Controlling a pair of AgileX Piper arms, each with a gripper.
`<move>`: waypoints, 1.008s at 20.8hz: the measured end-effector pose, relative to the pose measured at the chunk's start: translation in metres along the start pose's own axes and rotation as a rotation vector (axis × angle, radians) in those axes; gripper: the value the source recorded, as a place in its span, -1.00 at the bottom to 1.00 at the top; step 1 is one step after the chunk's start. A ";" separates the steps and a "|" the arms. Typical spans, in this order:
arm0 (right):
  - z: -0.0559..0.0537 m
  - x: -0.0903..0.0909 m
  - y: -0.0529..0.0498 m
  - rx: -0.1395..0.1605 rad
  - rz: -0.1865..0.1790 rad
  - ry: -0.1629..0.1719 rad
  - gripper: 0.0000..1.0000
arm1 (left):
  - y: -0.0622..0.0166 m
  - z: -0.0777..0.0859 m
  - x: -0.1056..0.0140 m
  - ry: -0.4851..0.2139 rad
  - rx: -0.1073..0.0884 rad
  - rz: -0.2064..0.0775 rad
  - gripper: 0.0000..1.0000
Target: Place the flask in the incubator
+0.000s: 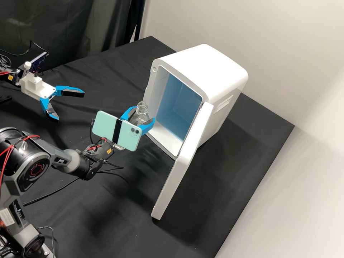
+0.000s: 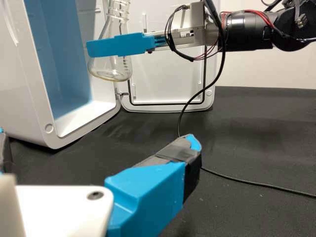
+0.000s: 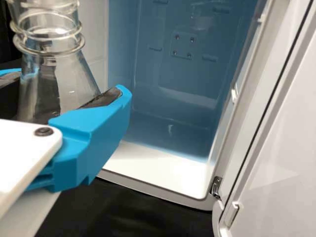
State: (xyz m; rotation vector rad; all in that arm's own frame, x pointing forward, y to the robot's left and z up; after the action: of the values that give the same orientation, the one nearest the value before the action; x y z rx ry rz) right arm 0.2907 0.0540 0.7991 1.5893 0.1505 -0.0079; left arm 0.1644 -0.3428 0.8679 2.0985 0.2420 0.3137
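Note:
A clear glass conical flask (image 1: 141, 111) hangs upright just in front of the incubator's opening, off the bench. My right gripper (image 1: 138, 120) is shut on the flask (image 3: 49, 69) around its lower body, one blue finger (image 3: 94, 128) along its side. The white incubator (image 1: 211, 77) has a blue interior (image 3: 182, 98), and its door (image 1: 182, 157) is swung wide open. The left wrist view shows the flask (image 2: 112, 54) level with the incubator's front rim. My left gripper (image 1: 67, 105) stands open and empty, well back from the incubator at the bench's left.
The black bench (image 1: 229, 179) ends at a pale wall close behind and to the right of the incubator. A black cable (image 2: 237, 180) trails across the bench between the arms. A mint-coloured phone (image 1: 116, 130) rides on the right wrist.

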 end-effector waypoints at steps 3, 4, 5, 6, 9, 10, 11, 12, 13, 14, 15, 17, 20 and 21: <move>-0.002 0.001 0.000 0.004 0.005 0.005 -1.00 | 0.0000 0.000 0.000 0.000 0.000 0.000 1.00; -0.003 0.002 0.001 0.006 0.009 0.004 -1.00 | -0.0002 0.001 0.000 -0.005 0.001 -0.001 1.00; -0.003 0.002 0.001 0.006 0.007 0.006 -1.00 | -0.0003 0.002 0.001 -0.010 0.001 -0.002 1.00; -0.004 0.002 0.000 0.004 0.006 0.007 -1.00 | -0.0006 0.003 0.001 -0.017 0.002 -0.004 1.00; -0.006 0.007 0.003 0.001 0.007 0.007 -1.00 | -0.0007 0.004 0.001 -0.021 0.003 -0.005 1.00; -0.007 0.009 0.004 0.000 0.012 0.013 -1.00 | -0.0007 0.004 0.001 -0.021 0.003 -0.005 1.00; -0.008 0.011 0.005 0.000 0.017 0.018 -1.00 | -0.0007 0.004 0.001 -0.021 0.003 -0.005 1.00; -0.009 0.013 0.006 -0.001 0.021 0.022 -1.00 | -0.0007 0.004 0.001 -0.021 0.003 -0.005 1.00; -0.009 0.015 0.006 -0.008 0.019 0.019 -1.00 | -0.0007 0.004 0.001 -0.021 0.003 -0.005 1.00; -0.011 0.017 0.006 -0.016 0.019 0.017 -1.00 | -0.0007 0.004 0.001 -0.021 0.003 -0.005 1.00; -0.012 0.018 0.007 -0.014 0.023 0.014 -1.00 | -0.0007 0.004 0.001 -0.021 0.003 -0.005 1.00; -0.014 0.022 0.007 -0.013 0.029 0.015 -1.00 | -0.0007 0.004 0.001 -0.021 0.003 -0.005 1.00; -0.018 0.027 0.006 -0.021 0.028 0.013 -1.00 | -0.0007 0.004 0.001 -0.021 0.003 -0.005 1.00; -0.018 0.029 0.004 -0.030 0.020 0.010 -1.00 | -0.0007 0.004 0.001 -0.021 0.003 -0.005 1.00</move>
State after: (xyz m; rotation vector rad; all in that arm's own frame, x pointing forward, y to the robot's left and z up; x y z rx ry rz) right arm 0.3179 0.0743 0.8011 1.5615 0.1417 0.0183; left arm 0.1668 -0.3453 0.8654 2.1026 0.2348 0.2882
